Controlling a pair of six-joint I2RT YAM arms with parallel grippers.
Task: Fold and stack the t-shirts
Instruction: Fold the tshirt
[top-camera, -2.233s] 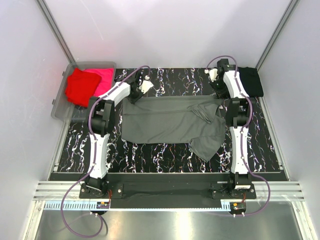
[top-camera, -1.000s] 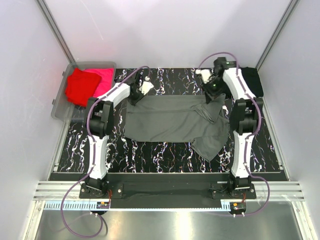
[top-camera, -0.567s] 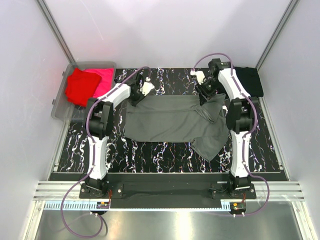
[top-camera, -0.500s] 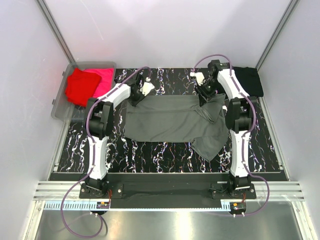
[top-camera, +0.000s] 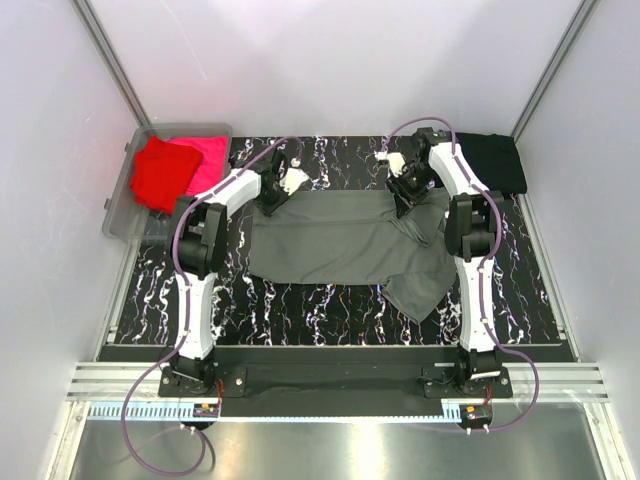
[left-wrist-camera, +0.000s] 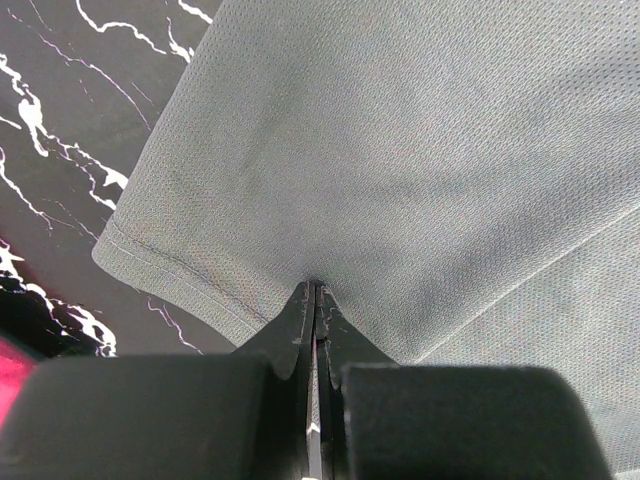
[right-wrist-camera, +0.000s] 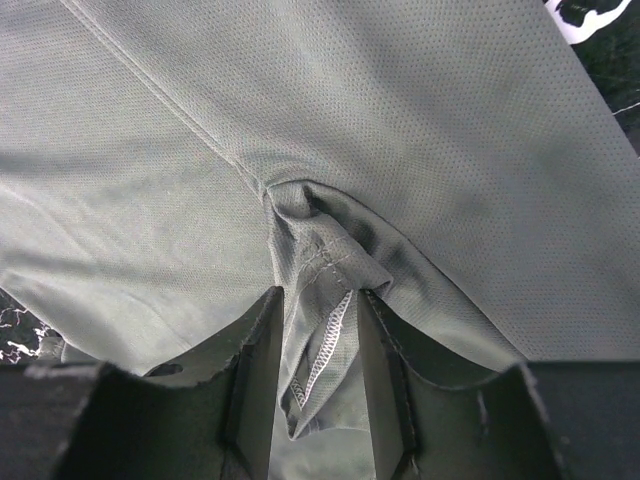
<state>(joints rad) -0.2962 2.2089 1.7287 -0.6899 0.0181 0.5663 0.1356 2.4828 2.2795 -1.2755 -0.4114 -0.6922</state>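
Currently 1 grey t-shirt (top-camera: 330, 240), 1 hand (top-camera: 270, 193) (top-camera: 402, 190) gripping

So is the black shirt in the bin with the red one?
No, the black shirt sits far right, away from the bin.

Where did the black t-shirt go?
In the top view, the black t-shirt lies at the table's far right corner, just past the right end of the spread grey t-shirt.

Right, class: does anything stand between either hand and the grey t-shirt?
Nothing visible does. The left hand is shut on the edge of the grey t-shirt, and the right hand is open over a bunched fold of it.
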